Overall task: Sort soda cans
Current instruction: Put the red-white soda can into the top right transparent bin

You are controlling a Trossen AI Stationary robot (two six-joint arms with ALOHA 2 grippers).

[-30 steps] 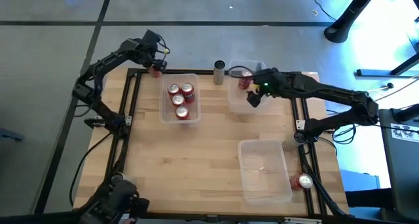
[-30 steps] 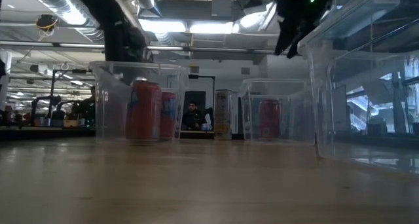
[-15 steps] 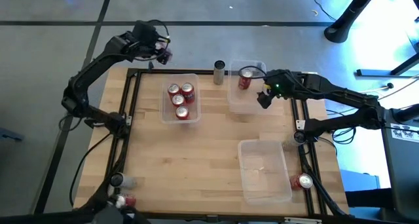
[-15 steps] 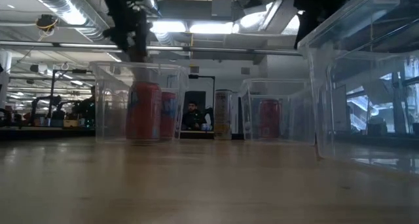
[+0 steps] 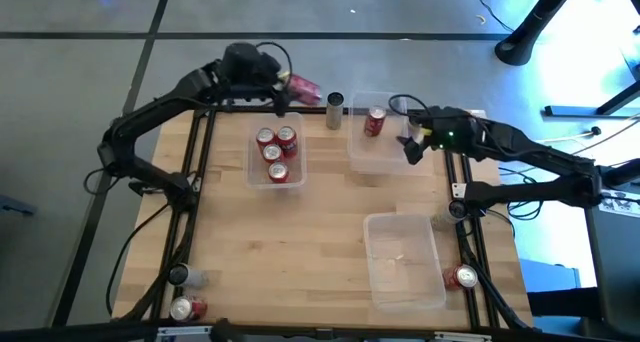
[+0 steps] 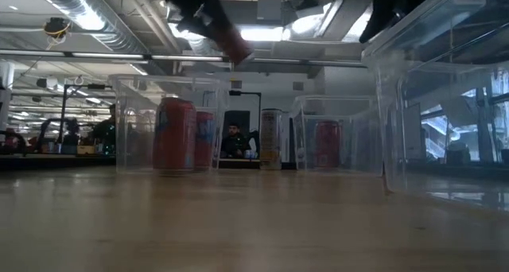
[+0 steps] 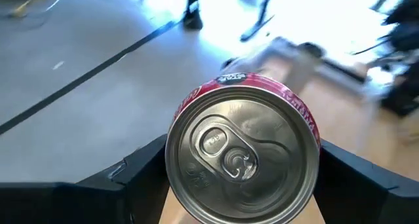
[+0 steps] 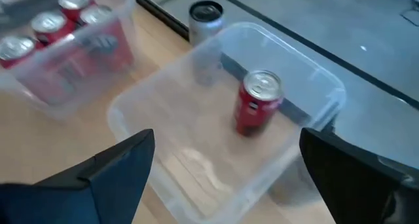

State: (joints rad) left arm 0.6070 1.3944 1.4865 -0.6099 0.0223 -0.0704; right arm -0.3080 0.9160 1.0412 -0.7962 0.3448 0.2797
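My left gripper (image 5: 284, 85) is shut on a red soda can (image 5: 305, 87) in the air over the table's far edge, between the left bin (image 5: 252, 160) and a dark can (image 5: 335, 109) standing on the table. The left bin holds four red cans (image 5: 275, 149). One red can (image 5: 374, 121) stands upright in the far right bin (image 5: 362, 157). My right gripper (image 5: 412, 148) hangs open over that bin's right side, with nothing between its fingers. My left gripper pinches the red can by its side wall between the two fingers, close to the silver top's rim (image 7: 171, 162). The can lies along the fingers, its top (image 7: 239, 162) facing back at the wrist. It is lifted clear and slants (image 6: 235, 44), its bottom end lower.
A third clear bin (image 5: 403, 272) stands near right with nothing in it. A red can (image 5: 464, 276) lies beside the right frame rail; two more cans (image 5: 182, 307) lie at the near left corner. The table's middle and near left are bare wood.
My left gripper has risen from the table's far left corner and swung toward the right along the far edge, tipping from pointing down to a slant; the red can went with it and now lies slanted. My right gripper, still open, has drawn back toward the right edge.
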